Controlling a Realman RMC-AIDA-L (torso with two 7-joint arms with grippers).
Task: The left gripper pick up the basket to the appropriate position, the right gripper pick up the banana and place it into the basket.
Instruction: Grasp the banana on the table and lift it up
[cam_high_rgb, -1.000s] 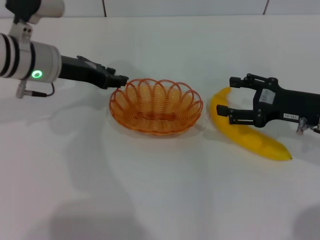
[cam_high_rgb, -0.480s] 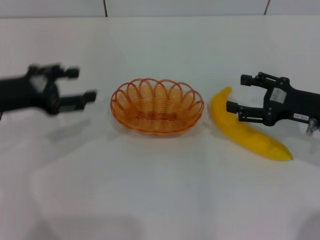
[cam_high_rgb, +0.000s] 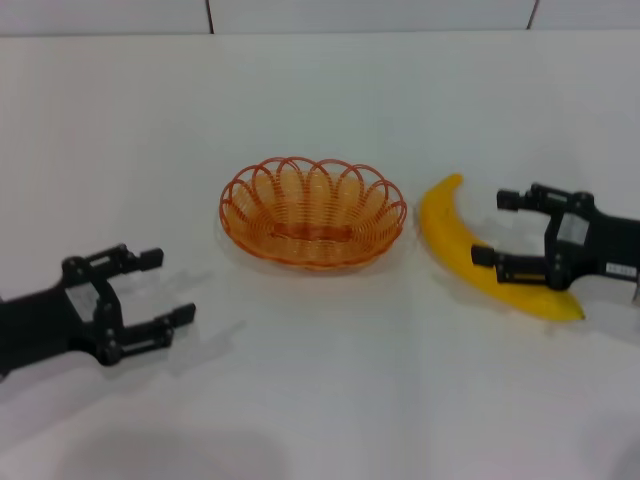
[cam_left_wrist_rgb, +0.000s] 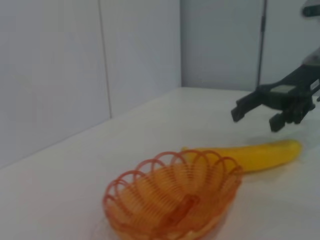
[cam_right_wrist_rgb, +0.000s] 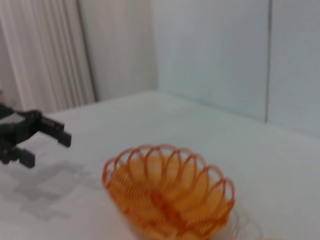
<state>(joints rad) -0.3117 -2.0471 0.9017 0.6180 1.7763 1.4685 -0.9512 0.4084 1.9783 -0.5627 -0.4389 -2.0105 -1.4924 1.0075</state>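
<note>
The orange wire basket (cam_high_rgb: 313, 212) stands empty on the white table, at the middle. The yellow banana (cam_high_rgb: 447, 228) lies on the table just right of it. My left gripper (cam_high_rgb: 168, 290) is open and empty at the front left, well apart from the basket. My right gripper (cam_high_rgb: 492, 228) is open and empty over the banana's right half, with one finger crossing the banana. The left wrist view shows the basket (cam_left_wrist_rgb: 172, 200), the banana (cam_left_wrist_rgb: 255, 155) behind it and the right gripper (cam_left_wrist_rgb: 255, 117) above the banana. The right wrist view shows the basket (cam_right_wrist_rgb: 170, 192) and the left gripper (cam_right_wrist_rgb: 46, 150) farther off.
The white table (cam_high_rgb: 330, 380) stretches all round the basket and banana. A white panelled wall (cam_high_rgb: 370, 14) runs along the table's far edge.
My left gripper has left the basket's left rim and pulled back to the front left, open. My right gripper has drawn back to the right along the banana. Basket and banana stay put.
</note>
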